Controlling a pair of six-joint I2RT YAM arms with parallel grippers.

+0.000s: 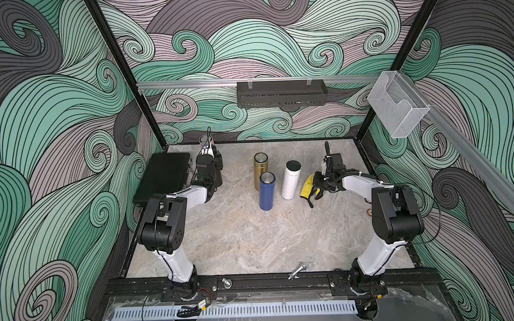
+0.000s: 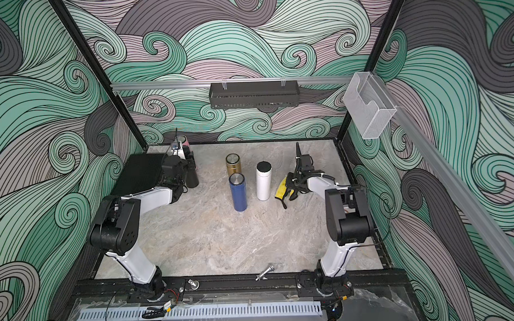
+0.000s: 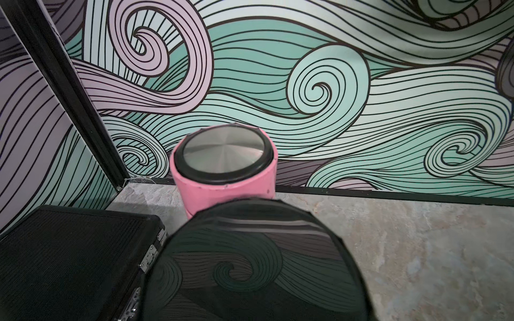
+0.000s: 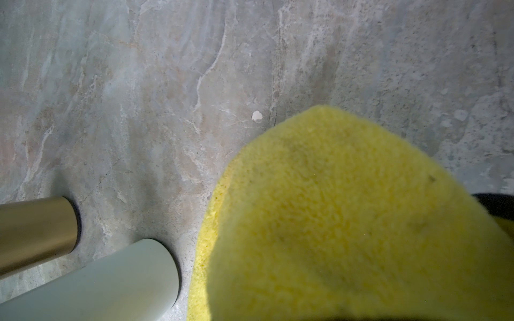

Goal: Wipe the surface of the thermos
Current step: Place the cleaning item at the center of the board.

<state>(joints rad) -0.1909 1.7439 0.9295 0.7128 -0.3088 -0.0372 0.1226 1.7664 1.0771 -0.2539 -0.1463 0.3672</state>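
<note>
Left gripper [image 1: 212, 169] is clamped on the black thermos [image 1: 218, 177], which stands upright at the back left of the table [image 1: 238, 241]; right gripper [image 1: 317, 185] is closed on a yellow cloth [image 1: 307, 185] that hangs from it with a dark edge trailing down, well apart from that thermos. Around them: a black case [image 1: 163, 176] lies just beside the black thermos; a white thermos [image 1: 291, 183], a blue thermos [image 1: 266, 196] and a gold thermos [image 1: 260, 173] stand upright mid-table, between cloth and black thermos; white is nearest the cloth, blue close in front of gold; a pink thermos [image 3: 225, 178] stands behind the black one, near the back wall; a small metal bolt [image 1: 298, 270] lies at the front edge. Neither gripper's fingers show in the wrist views: the black thermos's lid [image 3: 256, 264] fills much of the left one, mirroring the wall pattern, and the blurred cloth covers much of the right; in both top views the left wrist covers part of the black and pink thermoses. The table is grey marble-look; walls [image 1: 42, 115] carry teal, lilac and grey swirls; a black shelf [image 1: 281, 97] hangs on the back rail, a clear box [image 1: 395, 106] on the right rail.
</note>
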